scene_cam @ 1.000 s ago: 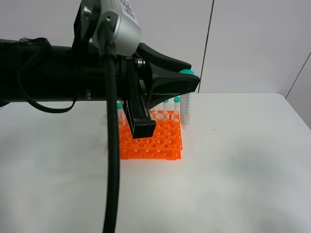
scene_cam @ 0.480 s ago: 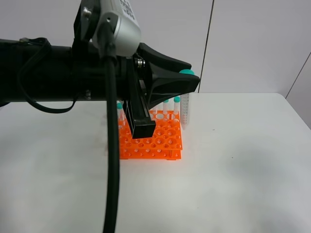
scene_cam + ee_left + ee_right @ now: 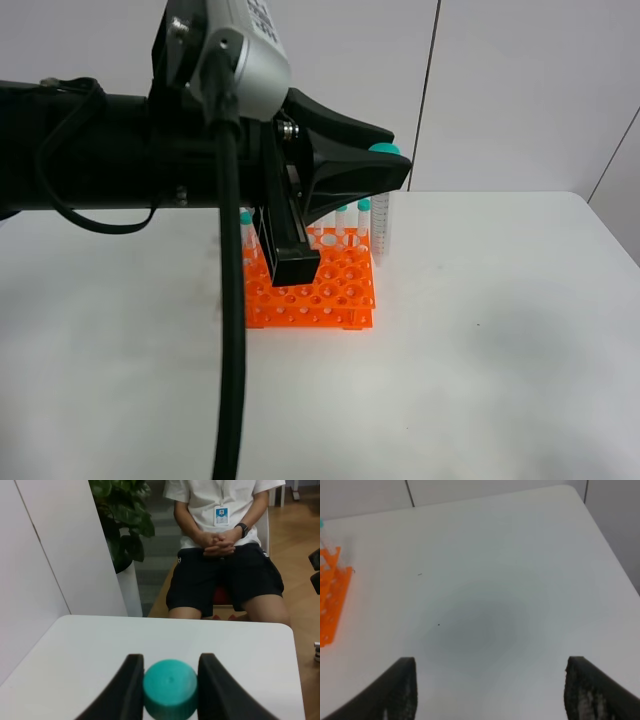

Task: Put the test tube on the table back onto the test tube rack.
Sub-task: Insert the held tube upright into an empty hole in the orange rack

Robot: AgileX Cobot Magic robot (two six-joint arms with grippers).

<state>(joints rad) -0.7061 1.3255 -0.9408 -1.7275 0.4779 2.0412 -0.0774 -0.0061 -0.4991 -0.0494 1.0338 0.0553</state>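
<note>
In the exterior high view my left gripper (image 3: 385,165) is shut on the teal cap of the test tube (image 3: 380,228). The tube hangs upright, its pointed tip just above the far right corner of the orange test tube rack (image 3: 312,288) on the white table (image 3: 500,340). The left wrist view shows the teal cap (image 3: 170,687) pinched between the two black fingers (image 3: 131,690). My right gripper (image 3: 491,664) stands open above bare table, nothing between its fingers, and is out of the exterior high view. The rack's edge (image 3: 329,605) shows in the right wrist view.
A few other teal-capped tubes (image 3: 342,212) stand in the rack's back row. The left arm (image 3: 120,150) and its cable (image 3: 232,330) block much of the exterior high view's left side. A seated person (image 3: 222,555) and a plant (image 3: 122,515) are beyond the table's far edge.
</note>
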